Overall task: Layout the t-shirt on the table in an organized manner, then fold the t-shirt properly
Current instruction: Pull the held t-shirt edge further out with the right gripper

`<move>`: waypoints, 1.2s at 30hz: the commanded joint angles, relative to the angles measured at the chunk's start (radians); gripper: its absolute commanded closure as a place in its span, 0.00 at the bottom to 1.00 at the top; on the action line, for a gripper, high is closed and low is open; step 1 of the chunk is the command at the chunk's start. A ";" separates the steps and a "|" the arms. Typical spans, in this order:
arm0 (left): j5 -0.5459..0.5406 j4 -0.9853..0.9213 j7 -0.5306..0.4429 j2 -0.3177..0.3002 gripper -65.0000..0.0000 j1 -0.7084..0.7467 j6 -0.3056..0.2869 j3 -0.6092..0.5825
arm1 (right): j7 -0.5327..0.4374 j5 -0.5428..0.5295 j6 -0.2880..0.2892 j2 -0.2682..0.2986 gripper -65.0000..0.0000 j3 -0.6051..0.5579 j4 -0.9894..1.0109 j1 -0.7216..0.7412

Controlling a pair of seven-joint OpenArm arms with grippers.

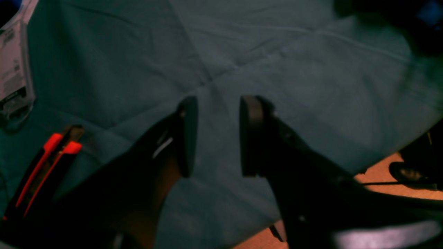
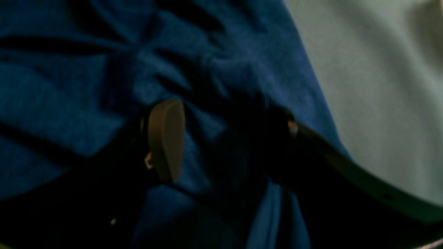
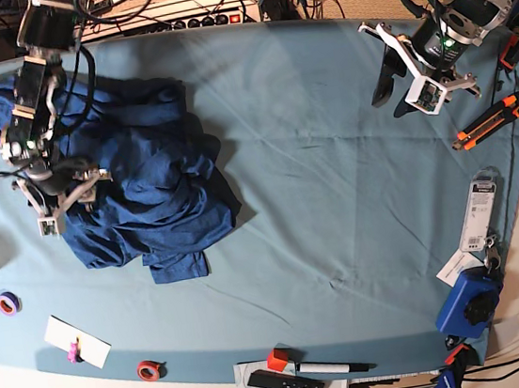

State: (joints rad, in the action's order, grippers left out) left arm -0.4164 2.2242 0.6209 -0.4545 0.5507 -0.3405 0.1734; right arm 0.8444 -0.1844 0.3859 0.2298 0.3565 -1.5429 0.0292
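Note:
The dark navy t-shirt [image 3: 145, 189] lies crumpled in a heap on the left part of the teal-covered table [image 3: 335, 194]. My right gripper [image 3: 64, 207] is down on the heap's left side. In the right wrist view its fingers stand wide apart, open [image 2: 221, 141], with bunched t-shirt [image 2: 69, 86] fabric under and between them and pale table [image 2: 380, 86] cloth to the right. My left gripper [image 3: 393, 97] hovers over the table's far right corner. Its jaws are open [image 1: 216, 136], with only bare table [image 1: 277, 69] cloth between them.
Orange-black cutters [image 3: 489, 120] [image 1: 45, 166] lie near the right edge, beside a packaged item [image 3: 478, 214] and a blue tool [image 3: 467, 306]. Along the front are a white card [image 3: 77, 341], tape rolls [image 3: 8, 302] [image 3: 148, 369], a red block [image 3: 277, 359] and a remote [image 3: 283, 382].

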 commanded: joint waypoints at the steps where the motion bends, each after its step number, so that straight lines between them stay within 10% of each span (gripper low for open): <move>1: -0.011 0.012 -0.018 -0.009 0.67 -0.005 0.000 0.006 | -0.026 -0.010 0.000 0.017 0.46 0.005 -0.013 0.030; 9: -0.011 -0.003 -0.015 -0.008 0.67 -0.049 0.002 0.006 | -0.031 -0.017 -0.001 0.017 0.50 0.005 -0.013 0.068; 14: -0.011 -0.055 -0.016 -0.008 0.67 -0.073 0.003 0.006 | -0.066 0.000 0.000 0.017 1.00 0.005 -0.013 0.068; 26: -0.015 -0.168 -0.018 -0.008 0.67 -0.103 0.000 0.006 | -0.182 0.179 -0.122 0.028 1.00 0.005 -0.013 0.088; 36: -0.060 -0.184 -0.016 -0.009 0.67 -0.117 0.000 0.006 | -0.238 0.242 -0.211 0.149 1.00 0.005 -0.013 0.104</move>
State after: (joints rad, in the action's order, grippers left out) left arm -0.4652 2.0239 0.6281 -0.4519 0.4374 -0.3401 0.1734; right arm 0.6380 0.0536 0.1822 0.3569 0.3576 -1.5387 0.1116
